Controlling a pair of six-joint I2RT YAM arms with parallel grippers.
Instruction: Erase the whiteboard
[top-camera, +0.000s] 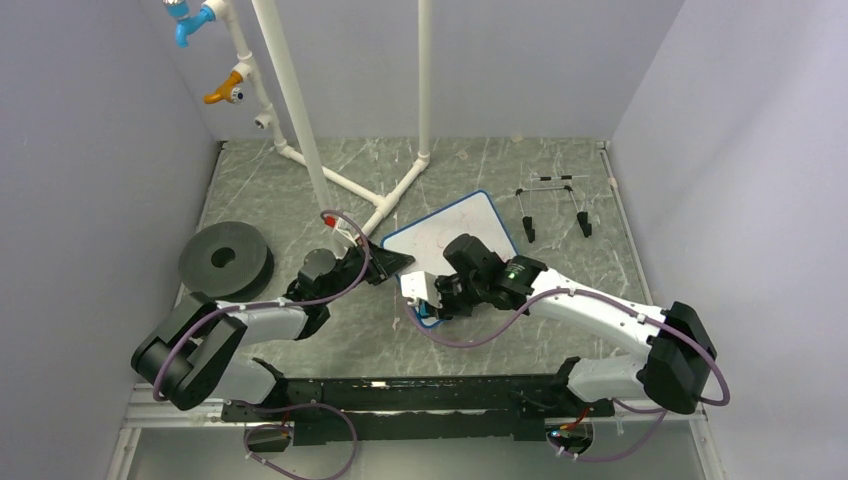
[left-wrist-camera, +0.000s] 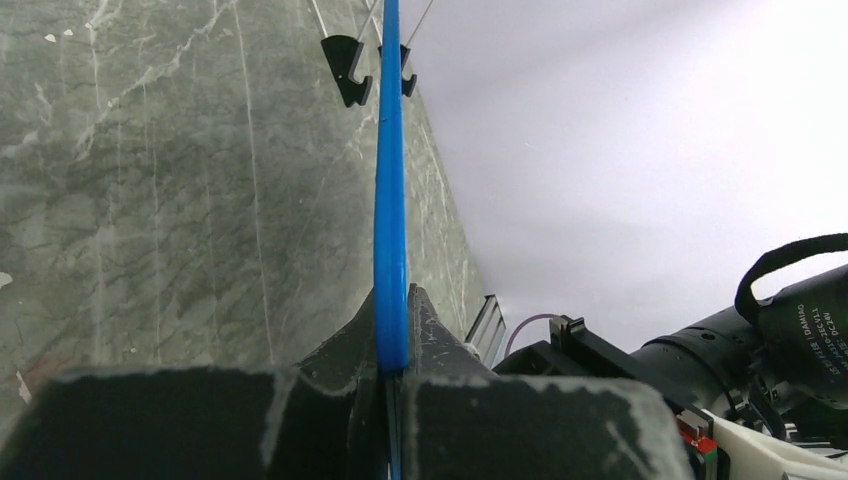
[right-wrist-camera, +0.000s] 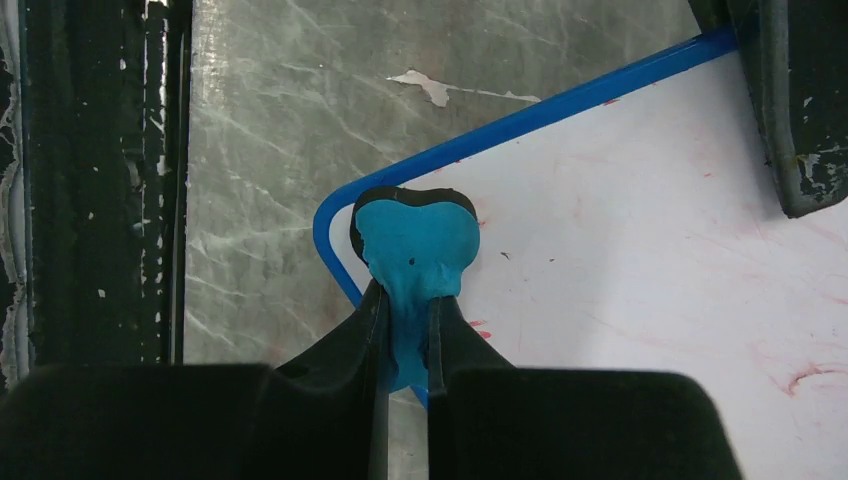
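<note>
The whiteboard (top-camera: 455, 232), white with a thin blue rim, is held up over the table's middle. My left gripper (top-camera: 388, 262) is shut on its left rim; the left wrist view shows the blue rim (left-wrist-camera: 390, 180) edge-on between my fingers. My right gripper (top-camera: 428, 303) is shut on a blue eraser (right-wrist-camera: 415, 240) with a black pad, pressed on the board's near corner (right-wrist-camera: 335, 225). The board surface (right-wrist-camera: 640, 200) shows faint red smears and a small red mark at the right edge. The left gripper's finger (right-wrist-camera: 800, 100) shows at the top right of the right wrist view.
A thin black wire easel stand (top-camera: 553, 205) lies right of the board, its feet showing in the left wrist view (left-wrist-camera: 347, 68). A dark grey disc (top-camera: 225, 258) sits at the left. White pipes (top-camera: 350, 185) stand behind. A black rail (top-camera: 400, 395) runs along the near edge.
</note>
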